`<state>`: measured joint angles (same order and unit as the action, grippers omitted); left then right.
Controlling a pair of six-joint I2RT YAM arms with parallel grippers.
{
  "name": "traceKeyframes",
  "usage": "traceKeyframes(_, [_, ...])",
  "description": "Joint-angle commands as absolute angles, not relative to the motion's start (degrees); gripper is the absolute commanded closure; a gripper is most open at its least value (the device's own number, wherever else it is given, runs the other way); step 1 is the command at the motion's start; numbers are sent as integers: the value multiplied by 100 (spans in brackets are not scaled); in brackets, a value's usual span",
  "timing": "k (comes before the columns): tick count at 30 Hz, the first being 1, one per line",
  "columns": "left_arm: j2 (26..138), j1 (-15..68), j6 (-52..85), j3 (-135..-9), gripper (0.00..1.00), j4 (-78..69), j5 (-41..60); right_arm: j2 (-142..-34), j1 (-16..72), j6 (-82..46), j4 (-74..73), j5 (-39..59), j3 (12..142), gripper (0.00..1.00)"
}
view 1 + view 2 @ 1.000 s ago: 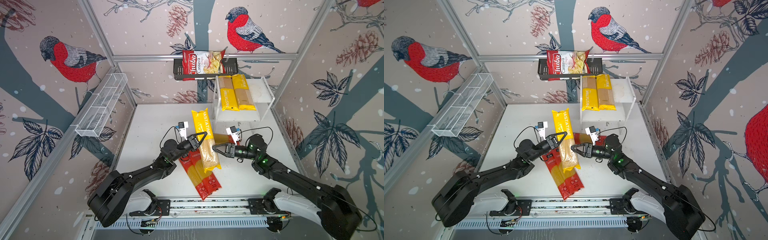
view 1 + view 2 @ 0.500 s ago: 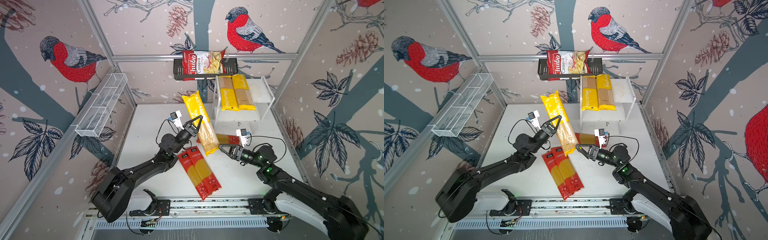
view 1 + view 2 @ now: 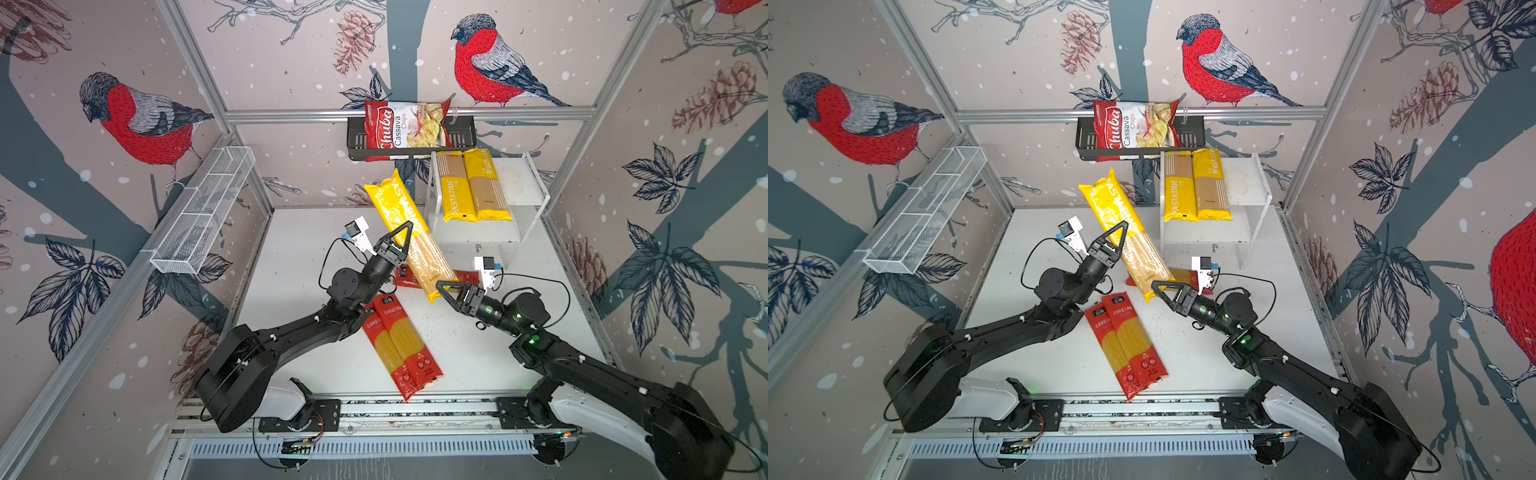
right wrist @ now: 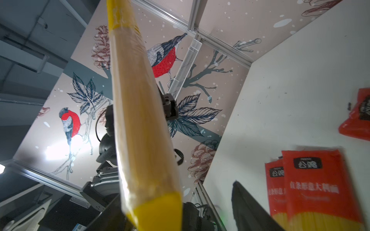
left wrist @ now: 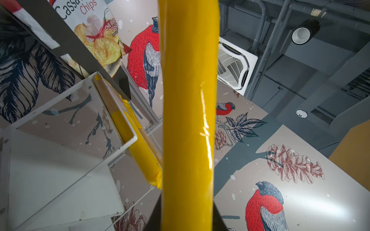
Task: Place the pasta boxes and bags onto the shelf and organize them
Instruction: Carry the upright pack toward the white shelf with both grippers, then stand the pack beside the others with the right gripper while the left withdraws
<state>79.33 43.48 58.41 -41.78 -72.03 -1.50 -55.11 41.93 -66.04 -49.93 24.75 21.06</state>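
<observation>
My left gripper [image 3: 404,235] [image 3: 1119,237] is shut on a yellow PASTATIME pack [image 3: 428,257] [image 3: 1142,257] [image 5: 188,120] [image 4: 140,130], held off the table and slanting up to the left. Two yellow packs [image 3: 469,187] [image 3: 1196,187] [image 5: 140,148] lie side by side on the shelf's top board. My right gripper [image 3: 446,293] [image 3: 1160,291] stands open at the held pack's lower end, not clamping it. Two red packs [image 3: 399,340] [image 3: 1125,340] [image 4: 312,190] lie on the table; a third red pack [image 3: 409,276] [image 4: 356,120] is partly hidden under the held one.
A Chuba chips bag [image 3: 407,124] [image 5: 96,40] sits in the black wall basket [image 3: 461,137] just above the shelf. A white wire-mesh basket [image 3: 203,212] hangs on the left wall. The arms' mounting rail [image 3: 415,409] runs along the table's front edge.
The left gripper has lifted the yellow pack and swung its far end to the left. The right gripper opened, let the pack go and stayed by its lower end.
</observation>
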Motion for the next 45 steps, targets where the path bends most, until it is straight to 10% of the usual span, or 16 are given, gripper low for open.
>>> traceKeyframes(1, [7970,4422,5812,-4272,85,-8401,-381,-5574,4370,-6586,-5785,1874,2193,27])
traceKeyframes(29, [8561,4658,6141,-4517,78,-8639,-309,-6044,4504,-6439,-6580,1067,2252,67])
traceKeyframes(45, [8503,4667,6195,-4587,41,-8501,-41,-5478,4200,-6179,-5935,1112,2775,85])
